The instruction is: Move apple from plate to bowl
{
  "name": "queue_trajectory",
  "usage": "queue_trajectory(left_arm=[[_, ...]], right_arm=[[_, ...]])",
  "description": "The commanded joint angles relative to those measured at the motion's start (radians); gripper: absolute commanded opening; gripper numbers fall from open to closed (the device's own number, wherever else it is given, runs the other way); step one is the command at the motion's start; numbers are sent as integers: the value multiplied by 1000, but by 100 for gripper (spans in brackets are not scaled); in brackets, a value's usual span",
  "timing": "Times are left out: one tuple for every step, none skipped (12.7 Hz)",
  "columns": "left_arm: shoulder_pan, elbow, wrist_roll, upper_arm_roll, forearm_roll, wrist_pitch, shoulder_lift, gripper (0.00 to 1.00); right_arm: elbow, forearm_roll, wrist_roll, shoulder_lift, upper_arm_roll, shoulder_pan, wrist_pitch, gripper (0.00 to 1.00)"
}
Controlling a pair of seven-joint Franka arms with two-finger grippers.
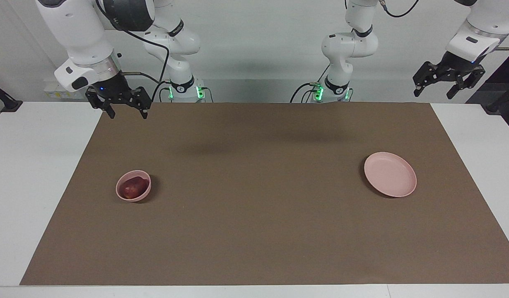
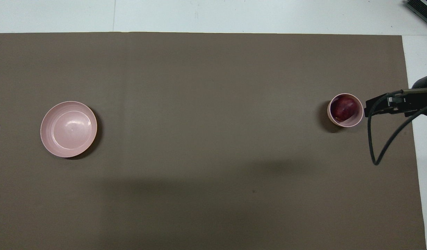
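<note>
Apple lying in the bowl near the table's edge at the right arm's end; plate bare toward the other end. Transfer apparently finished. Right tool spread, gripping nothing, raised over the mat's short edge; best kept high, clear of the bowl. Left tool spread too, waiting off the table's corner.
</note>
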Motion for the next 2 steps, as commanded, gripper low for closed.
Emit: queue_trajectory(left_arm=[[4,-22,-11,-6,9,18,-16,100],[0,-24,-14,-4,9,18,-18,100]], right_arm=[[27,8,-24,14,-2,-5,-20,100],[27,6,-24,14,-2,-5,-20,100]])
